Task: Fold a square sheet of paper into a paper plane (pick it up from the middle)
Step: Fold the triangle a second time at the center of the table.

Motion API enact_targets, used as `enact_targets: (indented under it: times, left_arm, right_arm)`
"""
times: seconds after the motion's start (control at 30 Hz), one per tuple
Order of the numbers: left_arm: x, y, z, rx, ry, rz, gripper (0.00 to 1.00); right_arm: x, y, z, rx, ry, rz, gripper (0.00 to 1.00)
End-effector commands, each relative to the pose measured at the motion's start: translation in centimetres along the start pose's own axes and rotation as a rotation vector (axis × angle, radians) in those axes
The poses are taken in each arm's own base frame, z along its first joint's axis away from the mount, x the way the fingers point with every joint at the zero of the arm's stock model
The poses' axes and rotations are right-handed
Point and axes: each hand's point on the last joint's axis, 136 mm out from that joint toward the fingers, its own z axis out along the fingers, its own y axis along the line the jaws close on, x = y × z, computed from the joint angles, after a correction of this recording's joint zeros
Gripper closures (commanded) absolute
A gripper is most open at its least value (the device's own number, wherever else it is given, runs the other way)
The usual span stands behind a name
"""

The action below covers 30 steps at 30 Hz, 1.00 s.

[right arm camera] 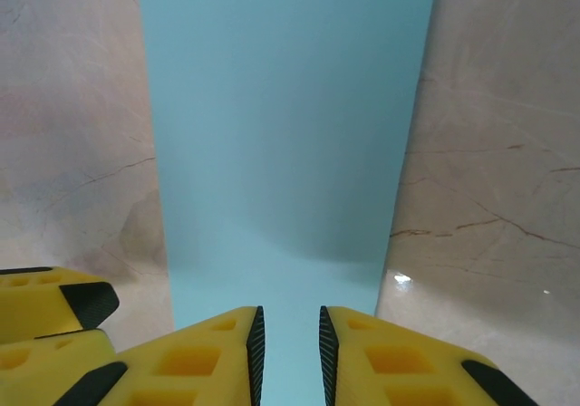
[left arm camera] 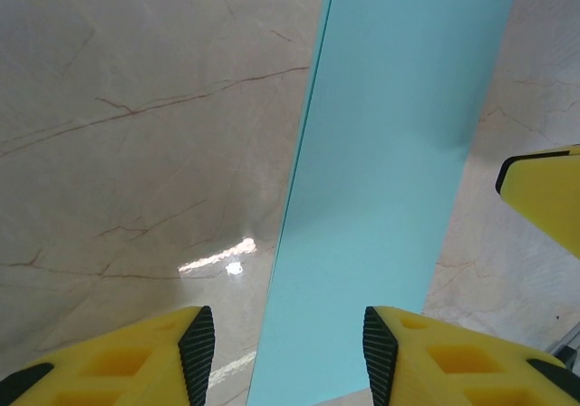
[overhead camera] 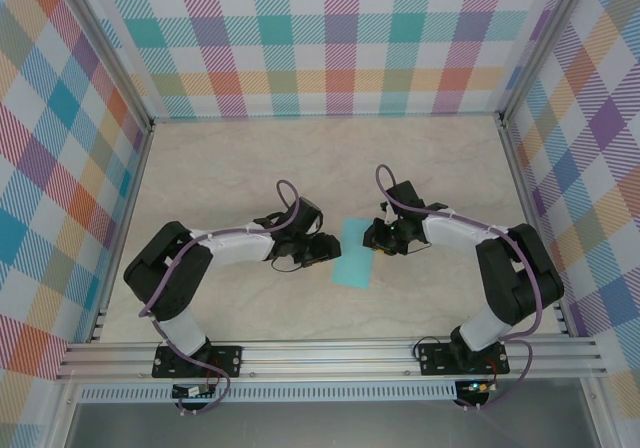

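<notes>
The sheet of paper (overhead camera: 354, 255) is a turquoise-teal rectangle, longer than wide, flat on the marble table between the two arms. My left gripper (overhead camera: 325, 251) is at its left edge. In the left wrist view this gripper (left arm camera: 288, 333) is open, its black pads wide apart, and the paper (left arm camera: 390, 152) runs away between them. My right gripper (overhead camera: 376, 238) is at the paper's upper right edge. In the right wrist view its jaws (right arm camera: 288, 333) stand low over the paper (right arm camera: 290, 134) with a narrow gap and nothing pinched.
The beige marble tabletop (overhead camera: 250, 168) is bounded by checked walls (overhead camera: 320, 38) at the back and both sides, with an aluminium rail (overhead camera: 330, 358) along the front. A yellow finger of the other gripper (left arm camera: 544, 188) shows at the right of the left wrist view.
</notes>
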Motion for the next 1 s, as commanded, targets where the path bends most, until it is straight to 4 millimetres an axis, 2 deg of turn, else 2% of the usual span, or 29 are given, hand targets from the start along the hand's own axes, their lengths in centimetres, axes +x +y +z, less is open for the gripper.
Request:
enact_targets:
  times: [0.0,0.43,0.97]
  left_arm:
    - [-0.7,-0.5,0.4,0.026,0.009,-0.017,0.51]
    - [-0.8,-0.2,1.3,0.010,0.027,-0.020,0.50]
    - [-0.5,-1.5,2.1,0.065,0.076,-0.006,0.50]
  right_arm:
    - [0.4,0.4,0.5,-0.034,0.027,-0.018,0.74]
    - [1.4,-1.2,1.1,0.009,0.048,0.000,0.73]
    - [2.6,-3.1,1.7,0.057,0.062,0.017,0.72]
